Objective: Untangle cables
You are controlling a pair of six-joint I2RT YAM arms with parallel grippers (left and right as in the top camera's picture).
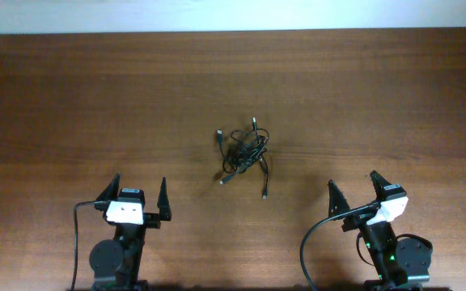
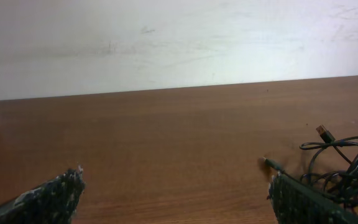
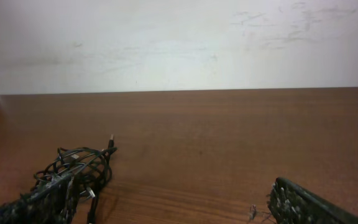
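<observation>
Two sets of jaws, both apart; cables (image 1: 245, 150) a loose knot, single strands distinguishable.

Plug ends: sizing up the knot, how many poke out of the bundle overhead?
4 plug ends: upper left, top, lower left, bottom of the bundle. More may be hidden inside.

Black on red-brown, white caps showing.
The knotted bundle of thin black cords (image 1: 245, 151) is seen tipped in silver; the red-brown wooden table (image 1: 95, 97) is streaked with darker grain; the black left gripper (image 1: 140, 179) and right gripper (image 1: 352, 179) are capped white; the off-white wall (image 2: 166, 43) is scuffed grey.
</observation>
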